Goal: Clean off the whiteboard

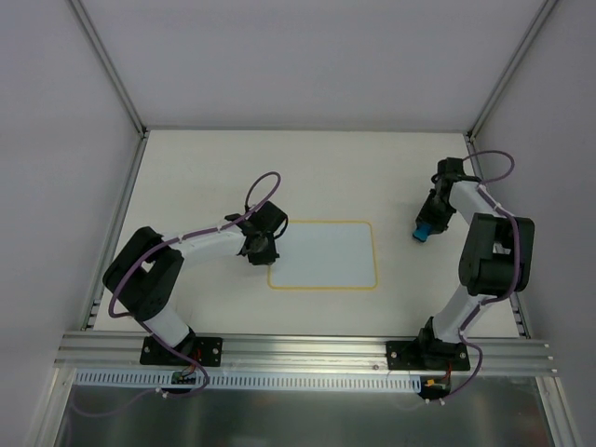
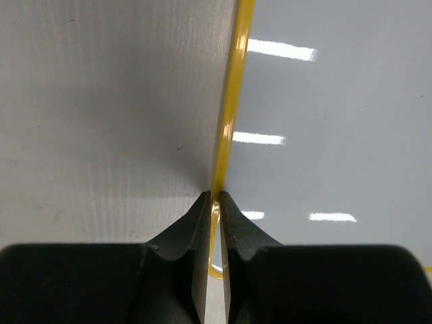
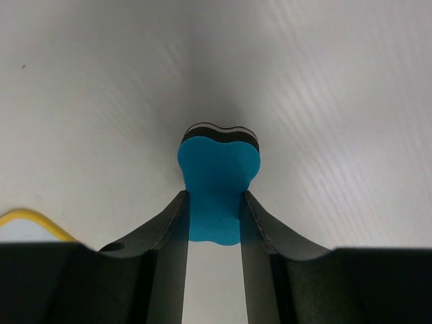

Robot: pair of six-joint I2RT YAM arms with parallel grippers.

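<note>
Top view: whiteboard [image 1: 322, 253] at centre frame, left gripper [image 1: 259, 247] at its left edge, right gripper [image 1: 424, 231] well to the right; left wrist: nearly closed fingers nip the yellow border [image 2: 229, 121], a thin hold that may slip; right wrist: fingers pinch the blue eraser [image 3: 217, 169], which could twist loose

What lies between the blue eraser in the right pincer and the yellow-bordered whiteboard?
Nothing: the top view shows only bare pale table between the blue eraser block in the right pincer and the flat white yellow-bordered whiteboard.
</note>
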